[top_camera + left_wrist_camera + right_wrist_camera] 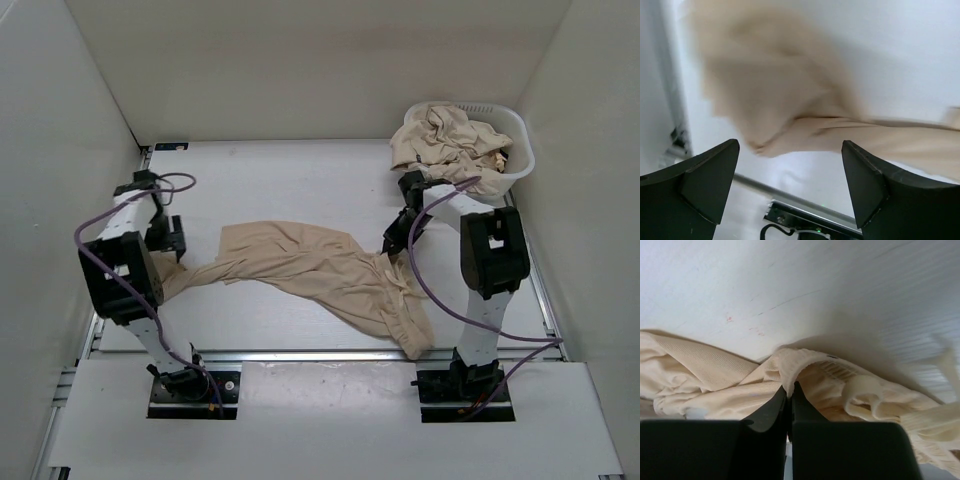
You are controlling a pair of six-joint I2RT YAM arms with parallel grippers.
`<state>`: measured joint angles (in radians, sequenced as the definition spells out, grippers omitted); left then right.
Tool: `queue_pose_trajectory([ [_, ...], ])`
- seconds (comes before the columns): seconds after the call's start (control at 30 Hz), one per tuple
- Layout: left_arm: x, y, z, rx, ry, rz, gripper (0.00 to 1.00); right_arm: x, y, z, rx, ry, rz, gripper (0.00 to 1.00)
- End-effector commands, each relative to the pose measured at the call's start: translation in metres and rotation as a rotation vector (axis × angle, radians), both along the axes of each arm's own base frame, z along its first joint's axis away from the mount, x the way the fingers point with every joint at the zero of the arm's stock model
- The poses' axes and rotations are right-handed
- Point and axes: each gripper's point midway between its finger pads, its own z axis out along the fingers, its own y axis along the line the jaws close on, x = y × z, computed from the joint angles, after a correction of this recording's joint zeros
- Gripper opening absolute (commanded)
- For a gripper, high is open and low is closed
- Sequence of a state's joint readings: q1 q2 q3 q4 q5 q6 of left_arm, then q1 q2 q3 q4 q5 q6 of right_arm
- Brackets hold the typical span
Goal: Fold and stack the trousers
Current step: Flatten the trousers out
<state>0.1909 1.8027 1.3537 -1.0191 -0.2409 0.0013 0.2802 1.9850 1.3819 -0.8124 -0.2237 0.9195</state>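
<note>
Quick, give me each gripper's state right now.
Left gripper: open, holding nothing, above the trousers spread on the table.
Right gripper: shut on a fold of those trousers.

White table boxed by plain white walls, soft even light.

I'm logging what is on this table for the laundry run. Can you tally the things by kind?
Trousers spread on the table: 1
Heap of beige garments in the basket, pairs not separable: 1
White laundry basket: 1
Total: 3
</note>
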Motion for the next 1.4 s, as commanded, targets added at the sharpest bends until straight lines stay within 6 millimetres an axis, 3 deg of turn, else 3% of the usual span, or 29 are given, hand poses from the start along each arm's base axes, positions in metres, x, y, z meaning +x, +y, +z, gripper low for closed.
queue_pose_trajectory([
  [0.0,-0.040,0.060,0.007,0.105,-0.001,0.182,0.95,0.012,-0.036,0.043,-0.142,-0.153,0.021,0.00],
  [0.07,-0.052,0.070,0.009,0.109,-0.011,0.226,0.95,0.021,-0.055,0.091,-0.228,-0.285,0.037,0.00],
  [0.1,-0.052,0.070,0.009,0.109,-0.011,0.226,0.95,0.015,-0.057,0.103,-0.225,-0.300,0.035,0.00],
  [0.13,-0.054,0.069,0.013,0.113,-0.022,0.227,0.95,0.015,-0.068,0.132,-0.270,-0.388,0.035,0.00],
  [0.23,-0.055,0.063,0.015,0.088,-0.041,0.222,0.95,-0.010,-0.088,0.162,-0.331,-0.429,0.033,0.00],
  [0.27,-0.056,0.060,0.014,0.075,-0.045,0.220,0.95,-0.027,-0.095,0.174,-0.345,-0.448,0.025,0.00],
  [0.43,-0.062,0.043,0.005,0.026,-0.031,0.188,0.95,-0.070,-0.114,0.182,-0.372,-0.498,-0.015,0.00],
  [0.5,-0.061,0.023,-0.001,-0.008,-0.019,0.132,0.95,-0.083,-0.119,0.168,-0.391,-0.456,-0.007,0.00],
  [0.6,-0.057,-0.004,-0.006,-0.059,-0.006,0.057,0.95,-0.084,-0.119,0.165,-0.391,-0.446,-0.013,0.00],
  [0.63,-0.064,-0.009,-0.014,-0.067,0.028,0.047,0.95,-0.084,-0.119,0.165,-0.391,-0.446,-0.013,0.00],
  [0.77,-0.068,-0.004,-0.042,-0.009,0.085,0.032,0.95,-0.079,-0.120,0.169,-0.395,-0.468,-0.021,0.00],
  [0.8,-0.061,-0.002,-0.045,-0.004,0.062,0.032,0.95,-0.079,-0.121,0.169,-0.405,-0.470,-0.024,0.00],
  [0.9,-0.059,-0.024,-0.058,-0.099,0.085,-0.001,0.90,-0.081,-0.125,0.169,-0.425,-0.463,-0.016,0.00],
  [0.93,-0.060,-0.027,-0.060,-0.101,0.094,-0.010,0.86,-0.081,-0.130,0.171,-0.439,-0.462,-0.027,0.00],
  [1.0,-0.070,-0.036,-0.073,-0.136,0.136,-0.021,0.56,-0.085,-0.140,0.180,-0.477,-0.466,-0.047,0.00],
  [1.07,-0.078,-0.040,-0.078,-0.152,0.161,-0.020,0.14,-0.083,-0.150,0.190,-0.509,-0.491,-0.080,0.00],
  [1.1,-0.083,-0.041,-0.080,-0.154,0.173,-0.019,0.14,-0.083,-0.158,0.202,-0.533,-0.520,-0.107,0.00],
  [1.2,-0.086,-0.023,-0.068,-0.075,0.141,0.005,0.14,-0.085,-0.175,0.222,-0.560,-0.570,-0.160,0.00],
  [1.3,-0.060,0.018,-0.017,-0.008,-0.061,0.120,0.14,-0.092,-0.194,0.241,-0.606,-0.604,-0.203,0.00],
  [1.33,-0.051,0.040,0.015,0.022,-0.156,0.182,0.14,-0.095,-0.203,0.250,-0.627,-0.621,-0.225,0.00],
  [1.37,-0.048,0.050,0.031,0.036,-0.195,0.207,0.14,-0.099,-0.207,0.249,-0.643,-0.605,-0.232,0.00],
])
